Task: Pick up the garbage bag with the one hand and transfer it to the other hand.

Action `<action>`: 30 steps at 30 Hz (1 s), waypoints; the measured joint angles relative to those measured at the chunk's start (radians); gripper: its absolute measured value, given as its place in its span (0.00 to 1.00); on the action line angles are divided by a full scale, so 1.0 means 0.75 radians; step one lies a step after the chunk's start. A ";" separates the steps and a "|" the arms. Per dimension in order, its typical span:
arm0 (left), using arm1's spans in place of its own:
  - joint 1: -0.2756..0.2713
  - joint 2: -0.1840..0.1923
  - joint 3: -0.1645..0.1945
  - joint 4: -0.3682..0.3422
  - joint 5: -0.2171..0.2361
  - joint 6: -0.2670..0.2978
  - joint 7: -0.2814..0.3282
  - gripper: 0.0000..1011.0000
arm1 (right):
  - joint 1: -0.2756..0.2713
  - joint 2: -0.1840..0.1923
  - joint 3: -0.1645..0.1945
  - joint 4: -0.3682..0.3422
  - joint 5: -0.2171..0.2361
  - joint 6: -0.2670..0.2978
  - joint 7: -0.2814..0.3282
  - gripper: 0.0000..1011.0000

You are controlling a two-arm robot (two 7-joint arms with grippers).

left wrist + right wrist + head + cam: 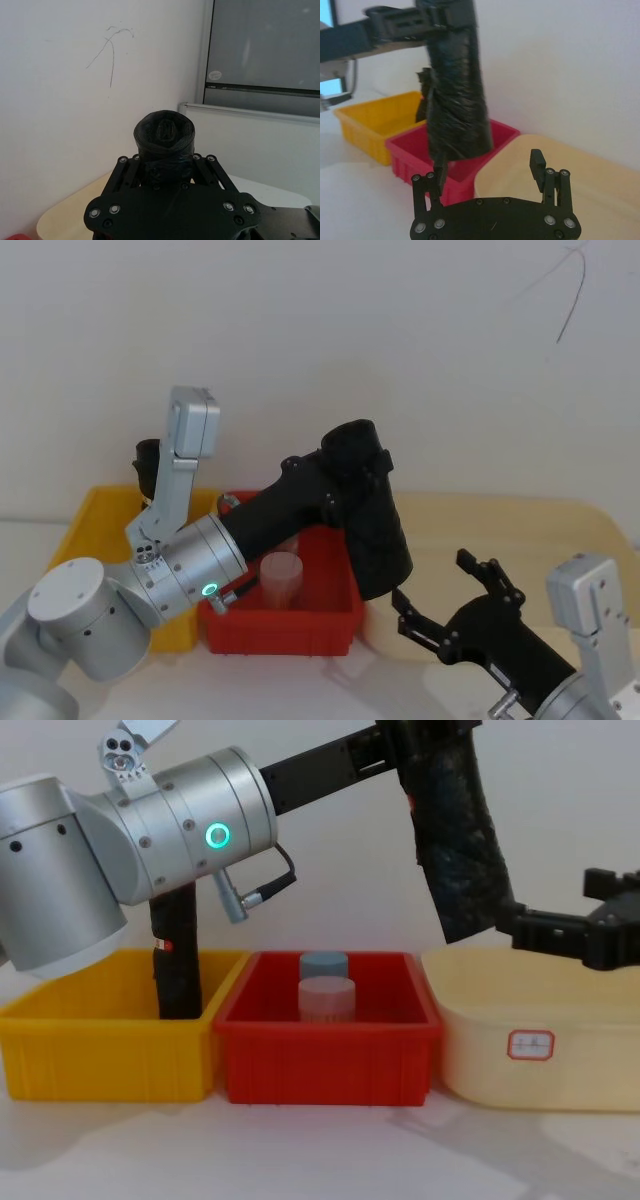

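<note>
Left gripper (164, 164) is clamped on the top end of the garbage bag (460, 850), holding it high in the air. The bag is tilted, with its lower end hanging about where the red bin (325, 1055) meets the cream tub (520, 1010). Right gripper (430, 577) sits over the tub, fingers spread wide. One fingertip is right beside the bag's lower end; touching or not, I cannot tell. Two jars (325, 995) stand in the red bin, and a second roll (178, 970) stands upright in the yellow bin (100, 1050).

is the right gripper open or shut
Open: the right gripper has its fingers apart, empty, near the lower end of the garbage bag.
</note>
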 joint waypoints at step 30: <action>0.000 0.000 0.000 0.002 -0.003 0.000 0.000 0.35 | 0.150 -0.009 -0.064 0.033 -0.075 -0.012 0.138 0.99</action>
